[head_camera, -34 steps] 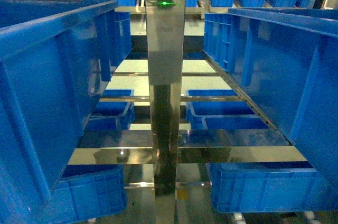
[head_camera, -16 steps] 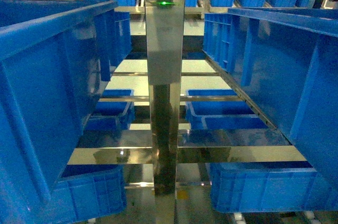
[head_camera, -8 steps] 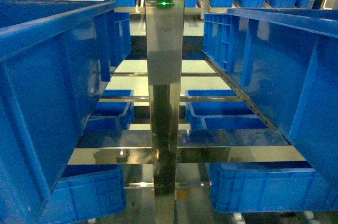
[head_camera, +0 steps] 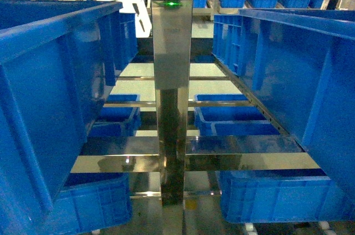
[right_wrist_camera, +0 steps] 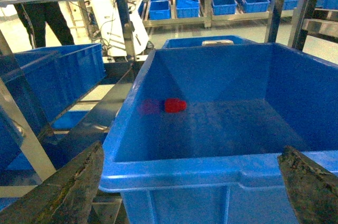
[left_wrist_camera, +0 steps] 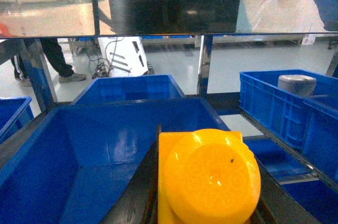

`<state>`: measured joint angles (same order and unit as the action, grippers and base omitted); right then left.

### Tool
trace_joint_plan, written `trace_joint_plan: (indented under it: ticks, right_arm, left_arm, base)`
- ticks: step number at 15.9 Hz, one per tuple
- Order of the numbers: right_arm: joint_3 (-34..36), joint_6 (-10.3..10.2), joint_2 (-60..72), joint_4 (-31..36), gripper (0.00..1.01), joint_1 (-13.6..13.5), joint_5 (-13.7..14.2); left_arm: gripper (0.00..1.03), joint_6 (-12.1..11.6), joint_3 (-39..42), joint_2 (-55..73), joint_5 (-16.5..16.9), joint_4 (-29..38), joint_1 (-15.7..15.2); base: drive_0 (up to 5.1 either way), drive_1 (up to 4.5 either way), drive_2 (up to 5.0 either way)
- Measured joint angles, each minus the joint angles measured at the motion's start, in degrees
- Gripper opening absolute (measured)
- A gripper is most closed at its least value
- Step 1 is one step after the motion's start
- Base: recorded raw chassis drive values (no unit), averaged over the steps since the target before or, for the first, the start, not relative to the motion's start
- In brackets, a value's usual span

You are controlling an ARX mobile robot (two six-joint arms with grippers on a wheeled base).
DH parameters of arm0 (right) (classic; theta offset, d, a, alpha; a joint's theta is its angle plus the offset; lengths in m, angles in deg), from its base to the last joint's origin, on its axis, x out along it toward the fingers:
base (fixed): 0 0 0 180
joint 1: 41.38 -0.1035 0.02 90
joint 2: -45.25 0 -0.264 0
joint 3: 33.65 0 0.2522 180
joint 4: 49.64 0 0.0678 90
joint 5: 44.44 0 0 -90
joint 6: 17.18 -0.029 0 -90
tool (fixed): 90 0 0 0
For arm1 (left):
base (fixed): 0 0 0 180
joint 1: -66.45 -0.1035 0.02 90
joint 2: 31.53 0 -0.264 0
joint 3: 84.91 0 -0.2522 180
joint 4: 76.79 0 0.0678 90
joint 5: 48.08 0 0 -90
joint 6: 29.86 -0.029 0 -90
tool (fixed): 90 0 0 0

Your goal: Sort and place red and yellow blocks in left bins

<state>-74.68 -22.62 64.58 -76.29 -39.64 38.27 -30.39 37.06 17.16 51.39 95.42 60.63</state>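
Between left gripper (left_wrist_camera: 206, 203) jaws: yellow block (left_wrist_camera: 208, 179).

The yellow block (left_wrist_camera: 208, 179) is bright yellow-orange and shiny, with faint swirly rings and one tiny dark dot on its round top. The black left tool (left_wrist_camera: 203, 203) holds it. Beyond the right tool (right_wrist_camera: 193, 182), whose dark fingers (right_wrist_camera: 68, 187) look rusty, a red block (right_wrist_camera: 175, 105) lies in a blue bin (right_wrist_camera: 222, 171).

Steel racking (head_camera: 172, 80) (green indicator lit), pale glossy floor (left_wrist_camera: 174, 63)
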Motion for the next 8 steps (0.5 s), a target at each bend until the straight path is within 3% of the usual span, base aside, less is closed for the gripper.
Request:
trace_joint_plan:
  ticks: [2,3,4,8]
  right_arm:
    - [3.0,0.1,-3.1,0.9,0.98,-4.6,4.3]
    - [3.7,0.1,-3.0,0.7,0.98,-6.4,5.2]
    - [3.7,0.1,-3.0,0.7,0.98,-6.6,5.4]
    - [3.7,0.1,-3.0,0.8,0.98,-6.6,5.6]
  left_arm:
    - [0.26,0.0,0.0,0.0,0.0,0.0,0.0]
    - [0.26,0.0,0.0,0.0,0.0,0.0,0.0]
    - [0.26,0.0,0.0,0.0,0.0,0.0,0.0]
    - [0.26,0.0,-0.3,0.3,0.2,0.6,-0.9]
  base:
    - [0.0,4.23,-4.3]
    - [0.0,4.23,-4.3]
    - [0.0,4.23,-4.3]
    - [0.0,0.00,0.0]
